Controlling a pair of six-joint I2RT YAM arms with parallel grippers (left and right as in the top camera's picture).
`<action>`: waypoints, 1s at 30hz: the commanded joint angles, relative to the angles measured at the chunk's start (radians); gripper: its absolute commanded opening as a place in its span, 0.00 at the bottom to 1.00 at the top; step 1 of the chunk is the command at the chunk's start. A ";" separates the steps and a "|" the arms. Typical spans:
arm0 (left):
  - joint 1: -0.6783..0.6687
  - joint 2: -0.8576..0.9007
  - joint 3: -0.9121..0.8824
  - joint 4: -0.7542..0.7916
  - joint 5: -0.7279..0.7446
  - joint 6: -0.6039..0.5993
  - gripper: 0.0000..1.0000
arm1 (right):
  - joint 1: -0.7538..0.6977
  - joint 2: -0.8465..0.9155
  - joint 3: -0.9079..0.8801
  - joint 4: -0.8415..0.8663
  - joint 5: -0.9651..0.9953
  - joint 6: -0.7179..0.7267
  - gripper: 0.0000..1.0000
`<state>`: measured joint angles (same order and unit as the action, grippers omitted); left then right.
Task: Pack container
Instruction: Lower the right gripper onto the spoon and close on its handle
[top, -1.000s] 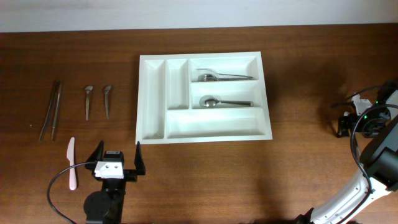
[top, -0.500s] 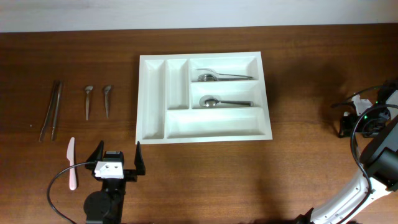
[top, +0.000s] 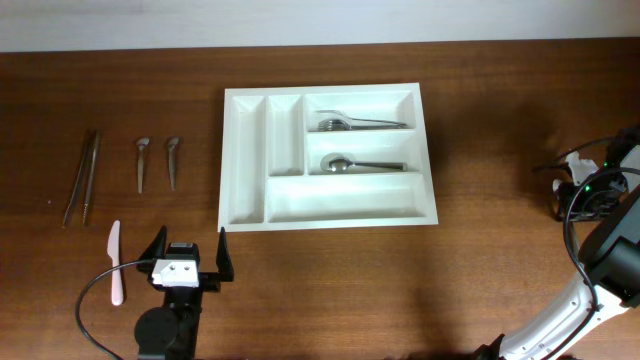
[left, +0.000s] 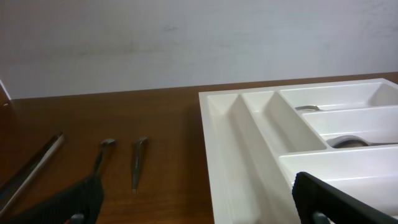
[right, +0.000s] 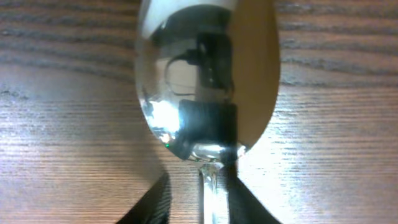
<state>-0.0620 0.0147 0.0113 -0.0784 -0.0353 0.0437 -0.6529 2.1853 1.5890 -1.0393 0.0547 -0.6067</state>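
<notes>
The container (top: 228, 160) is a white compartment tray lying mid-table; its near wall also shows in the left wrist view (left: 217, 143). It holds a fork (top: 350, 124) and a spoon (top: 355, 163) in two long compartments. My left gripper (top: 190, 240) stands open in front of the tray's left corner, with nothing between its fingers (left: 205, 208). My right gripper (top: 572, 195) is low over the table at the far right edge. Its view is filled by a shiny spoon (right: 205, 74), and dark fingers stand close on either side of the handle (right: 205, 199). Contact is unclear.
Left of the tray lie two small spoons (top: 141, 160) (top: 172, 160), a pair of long metal tongs (top: 82, 178) and a pink plastic knife (top: 115, 262). The two small spoons also appear in the left wrist view (left: 102, 155) (left: 138, 158).
The right gripper's jaws have narrowed; the dark finger that stuck out to its left in the overhead view has drawn in. The left arm and the tray have not moved.
</notes>
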 joint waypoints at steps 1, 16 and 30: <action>0.006 -0.008 -0.002 -0.002 -0.014 -0.006 0.99 | -0.001 0.047 -0.039 0.019 0.036 0.010 0.24; 0.006 -0.008 -0.002 -0.002 -0.014 -0.006 0.99 | 0.033 0.047 -0.028 0.019 0.035 0.010 0.05; 0.006 -0.008 -0.002 -0.002 -0.014 -0.006 0.99 | 0.246 0.047 0.243 -0.108 0.036 -0.006 0.04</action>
<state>-0.0620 0.0147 0.0113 -0.0780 -0.0353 0.0437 -0.4488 2.2322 1.7416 -1.1233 0.0956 -0.6037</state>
